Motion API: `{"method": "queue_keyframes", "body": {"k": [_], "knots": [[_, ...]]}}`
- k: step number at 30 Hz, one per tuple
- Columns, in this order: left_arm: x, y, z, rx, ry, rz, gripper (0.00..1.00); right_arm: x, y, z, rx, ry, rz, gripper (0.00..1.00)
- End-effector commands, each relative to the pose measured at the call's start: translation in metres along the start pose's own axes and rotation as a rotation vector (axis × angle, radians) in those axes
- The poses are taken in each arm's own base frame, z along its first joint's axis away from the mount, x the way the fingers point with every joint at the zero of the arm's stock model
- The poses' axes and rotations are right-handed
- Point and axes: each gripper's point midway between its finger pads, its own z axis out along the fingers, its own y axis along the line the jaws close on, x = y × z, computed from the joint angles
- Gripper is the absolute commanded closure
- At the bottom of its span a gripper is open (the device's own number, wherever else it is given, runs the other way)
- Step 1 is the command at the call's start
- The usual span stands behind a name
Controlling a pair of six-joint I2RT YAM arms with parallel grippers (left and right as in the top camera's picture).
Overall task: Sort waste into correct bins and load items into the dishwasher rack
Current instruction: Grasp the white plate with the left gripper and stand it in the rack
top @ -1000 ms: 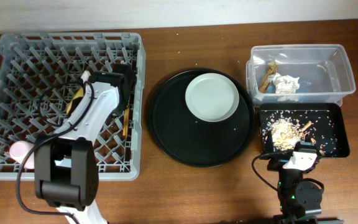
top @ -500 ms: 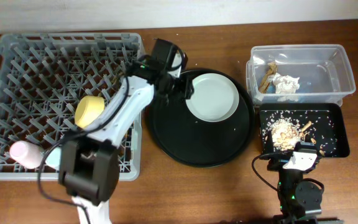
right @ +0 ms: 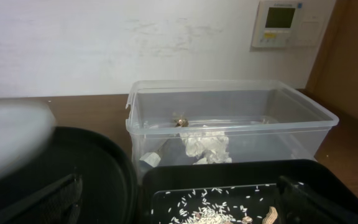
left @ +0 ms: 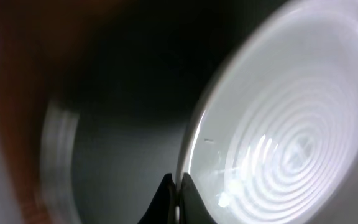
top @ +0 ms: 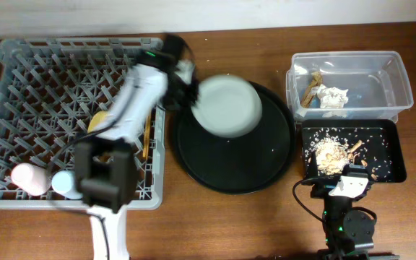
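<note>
My left gripper (top: 192, 96) is shut on the left rim of the pale grey plate (top: 228, 107), which hangs blurred over the back left of the round black tray (top: 230, 170). In the left wrist view the jaws (left: 178, 194) pinch the plate (left: 291, 124) by its edge. The grey dishwasher rack (top: 20, 79) holds a yellow bowl (top: 98, 120), a pink cup (top: 28, 178), a light-blue cup (top: 66, 183) and chopsticks (top: 146, 139). My right gripper (right: 179, 208) stands open at the near edge of the black bin (right: 229, 177).
The clear tub (top: 396, 76) at the back right holds a brown wrapper (top: 311, 90) and crumpled white paper (top: 333, 98). In front of it the shallow black tray (top: 388, 155) holds tan food scraps (top: 331, 149). The round black tray lies between the rack and the bins.
My left arm swung out of the rack to the plate, closed on its rim, and the plate has shifted left towards the rack. The right arm has not moved.
</note>
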Motion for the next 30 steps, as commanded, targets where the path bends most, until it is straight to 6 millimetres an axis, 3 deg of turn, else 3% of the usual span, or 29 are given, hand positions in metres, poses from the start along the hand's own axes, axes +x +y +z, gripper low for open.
{"method": "queue_keyframes", "body": {"k": [1,2,3,5,6,8,12,17,18,21,23,24,25,26,27,28,29,30], "knots": [[-0.028,0.089,-0.188,-0.459,-0.363,-0.034,1.00,0.004,-0.003,0.000,0.013,0.007,-0.004,0.02],[-0.015,0.135,-0.255,-0.684,-0.470,-0.124,1.00,0.004,-0.003,0.000,0.013,0.007,-0.004,0.02],[0.002,0.169,-0.308,-0.870,-0.543,-0.207,1.00,0.004,-0.003,0.000,0.013,0.007,-0.004,0.01],[0.025,0.207,-0.362,-1.079,-0.567,-0.255,1.00,0.004,-0.003,0.000,0.013,0.007,-0.004,0.02],[0.035,0.229,-0.380,-1.216,-0.546,-0.299,1.00,0.004,-0.003,0.000,0.013,0.007,-0.004,0.02],[0.052,0.248,-0.404,-1.449,-0.520,-0.365,1.00,0.004,-0.003,0.000,0.013,0.007,-0.004,0.02],[0.047,0.273,-0.365,-1.522,-0.473,-0.367,1.00,0.004,-0.003,0.000,0.013,0.007,-0.004,0.02],[0.046,0.302,-0.267,-1.398,-0.401,-0.315,1.00,0.004,-0.003,0.000,0.013,0.007,-0.004,0.02],[0.044,0.302,-0.256,-1.361,-0.398,-0.303,1.00,0.004,-0.003,0.000,0.013,0.007,-0.004,0.02],[0.041,0.300,-0.250,-1.327,-0.401,-0.295,1.00,0.004,-0.003,0.000,0.013,0.007,-0.004,0.02],[0.035,0.287,-0.247,-1.323,-0.403,-0.248,0.79,0.004,-0.003,0.000,0.013,0.007,-0.004,0.02],[0.022,0.252,-0.236,-1.298,-0.419,-0.135,0.46,0.004,-0.003,0.000,0.013,0.007,-0.004,0.02],[0.019,0.237,-0.232,-1.285,-0.427,-0.095,0.37,0.004,-0.003,0.000,0.013,0.007,-0.004,0.02],[0.017,0.215,-0.225,-1.259,-0.435,-0.039,0.17,0.004,-0.003,0.000,0.013,0.007,-0.004,0.01],[0.017,0.198,-0.219,-1.208,-0.442,0.001,0.14,0.004,-0.003,0.000,0.013,0.007,-0.004,0.01],[0.018,0.150,-0.205,-0.967,-0.457,0.090,0.14,0.004,-0.003,0.000,0.013,0.007,-0.004,0.02],[0.022,0.117,-0.203,-0.810,-0.477,0.139,0.14,0.004,-0.003,0.000,0.013,0.007,-0.004,0.02],[0.028,0.072,-0.205,-0.604,-0.516,0.207,0.14,0.004,-0.003,0.000,0.013,0.007,-0.004,0.01]]}}
